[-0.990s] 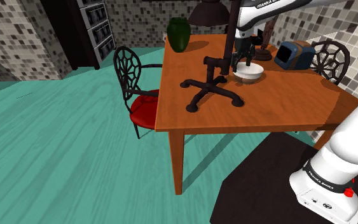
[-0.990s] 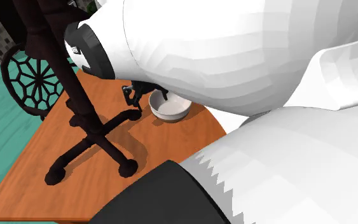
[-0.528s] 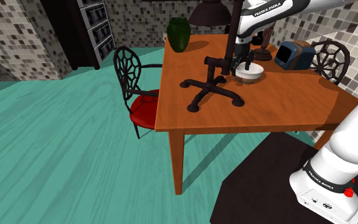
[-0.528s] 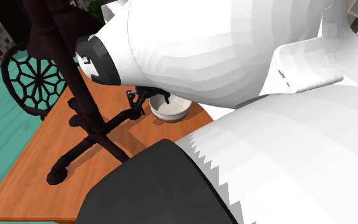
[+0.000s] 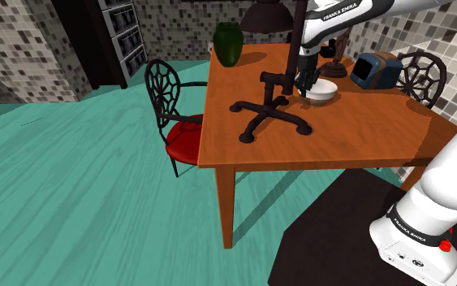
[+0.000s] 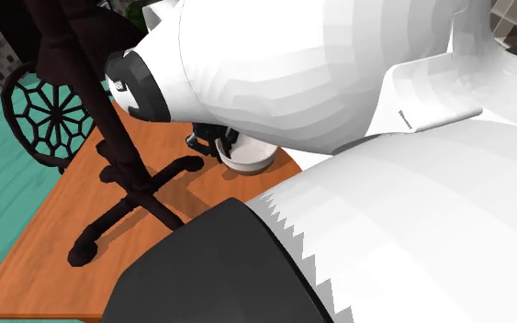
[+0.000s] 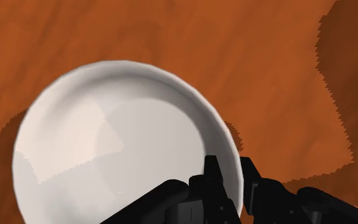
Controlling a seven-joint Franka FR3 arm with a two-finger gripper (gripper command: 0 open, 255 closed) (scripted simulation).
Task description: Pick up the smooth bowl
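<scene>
Figure: 1 smooth bowl [image 7: 107,153], plain white, round and thin-rimmed, stands upright on the orange desk [image 5: 340,138]. It sits toward the far side, between 1 black lamp with a star-shaped base [image 5: 269,111] and 1 blue appliance [image 5: 375,71]. Also present are 1 green vase [image 5: 227,42] and 2 web-backed chairs [image 5: 168,89]. The white arm [image 5: 340,12] reaches down over the desk. The claw [image 7: 231,167] points downward, narrow, its 2 fingers pinching the bowl's rim, 1 inside and 1 outside.

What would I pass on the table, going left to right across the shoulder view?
On the table: green vase → black lamp with a star-shaped base → white bowl → blue boxy appliance.
</scene>
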